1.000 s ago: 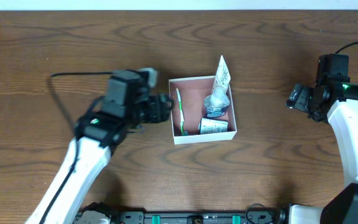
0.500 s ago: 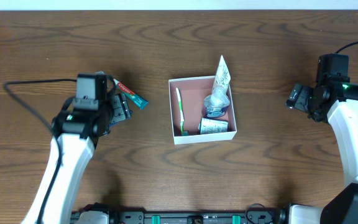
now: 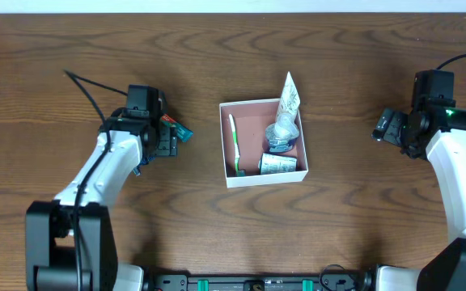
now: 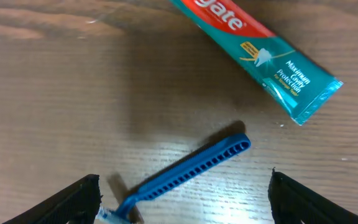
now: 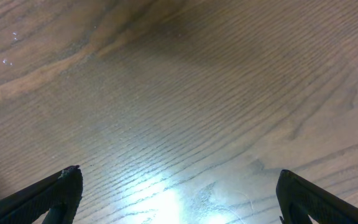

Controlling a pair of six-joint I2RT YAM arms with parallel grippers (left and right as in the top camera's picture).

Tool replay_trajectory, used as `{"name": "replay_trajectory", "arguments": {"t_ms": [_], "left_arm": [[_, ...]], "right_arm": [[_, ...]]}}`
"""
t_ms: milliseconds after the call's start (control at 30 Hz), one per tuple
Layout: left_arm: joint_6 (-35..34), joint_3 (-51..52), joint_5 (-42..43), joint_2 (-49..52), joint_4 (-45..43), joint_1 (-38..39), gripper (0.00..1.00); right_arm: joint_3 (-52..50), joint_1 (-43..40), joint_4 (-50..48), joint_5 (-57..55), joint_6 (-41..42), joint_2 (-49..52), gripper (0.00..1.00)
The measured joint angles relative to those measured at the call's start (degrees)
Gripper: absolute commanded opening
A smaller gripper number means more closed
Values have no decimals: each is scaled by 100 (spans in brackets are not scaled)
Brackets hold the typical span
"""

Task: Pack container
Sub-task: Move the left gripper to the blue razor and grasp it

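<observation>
The container [image 3: 265, 179] is a white-walled square box with a pinkish inside, at the table's middle. It holds a green toothbrush [image 3: 235, 145], a white tube [image 3: 288, 95], a clear-wrapped item [image 3: 281, 133] and a small labelled tube [image 3: 277, 164]. My left gripper [image 3: 165, 144] is open and empty to the left of the box. In the left wrist view a blue razor [image 4: 188, 173] lies on the wood between its fingers [image 4: 185, 202], and a red and teal toothpaste tube [image 4: 260, 50] lies just beyond; the tube also shows overhead [image 3: 181, 132]. My right gripper [image 3: 387, 125] is open over bare wood [image 5: 179, 199].
The dark wooden table [image 3: 338, 234] surrounds the box. The left arm's black cable [image 3: 83, 87] loops over the table at the far left. A light strip runs along the table's far edge [image 3: 233, 6].
My left gripper has drawn away from the box's left wall to the left and now sits over the toothpaste and razor. The right arm has not moved.
</observation>
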State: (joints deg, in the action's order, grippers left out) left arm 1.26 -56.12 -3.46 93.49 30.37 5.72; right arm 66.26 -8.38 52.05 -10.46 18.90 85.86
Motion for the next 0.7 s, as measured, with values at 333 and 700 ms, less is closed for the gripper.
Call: {"name": "replay_trajectory", "arguments": {"t_ms": [333,700], "left_arm": [[525,0,162,442,35,0,86],[649,0,614,527,278,0,43]], "right_arm": [[0,0,0,0,0,0,99],[0,0,0,-2,0,0,99]]}}
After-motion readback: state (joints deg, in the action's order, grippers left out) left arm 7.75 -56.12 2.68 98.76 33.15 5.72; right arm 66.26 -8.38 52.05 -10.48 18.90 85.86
